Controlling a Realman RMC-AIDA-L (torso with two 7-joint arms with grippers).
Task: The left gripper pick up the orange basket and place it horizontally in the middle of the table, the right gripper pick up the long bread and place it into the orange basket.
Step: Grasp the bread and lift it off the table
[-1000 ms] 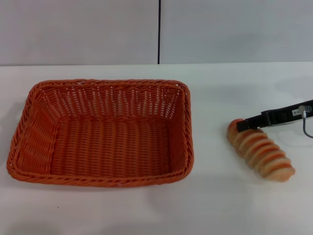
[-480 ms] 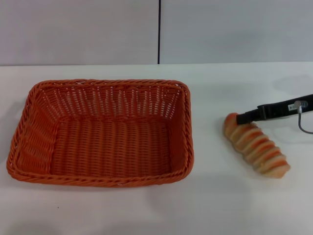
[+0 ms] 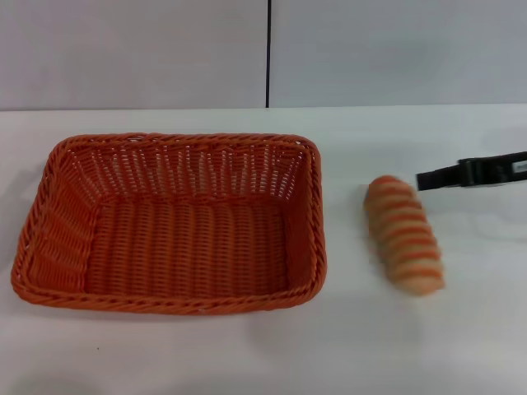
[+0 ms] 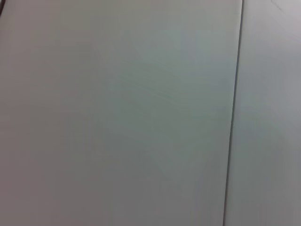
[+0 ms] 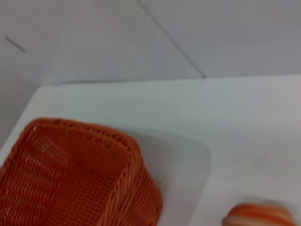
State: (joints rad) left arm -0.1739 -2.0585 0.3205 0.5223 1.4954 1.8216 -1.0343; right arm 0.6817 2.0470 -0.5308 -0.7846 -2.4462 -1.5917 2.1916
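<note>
White and smooth, the wide flat tabletop (image 3: 362, 346) carried both task objects. Nearest the robot and toward its left, the large rectangular orange woven wicker basket (image 3: 169, 222) sat flat on its base, long side running across the table and roughly central, a pose judged to satisfy the horizontal placement step. The basket held nothing. To its right, near but not touching the braided rim, the elongated tan loaf of bread with orange-brown crosswise stripes (image 3: 403, 234) lay on the table, ridged face up, its length running mostly near to far. Farther back and at the right edge, the slim black right gripper (image 3: 422, 180) hovered just beside the far end of the loaf, apart from it and gripping nothing; whether its fingers were spread or pressed together could not be told. This position was judged to suit an approach to the loaf, which was not yet grasped. The right wrist view showed one basket corner and the striped end of the loaf. The left gripper appeared in no view; its wrist camera faced a plain grey panelled wall (image 4: 117, 113).
</note>
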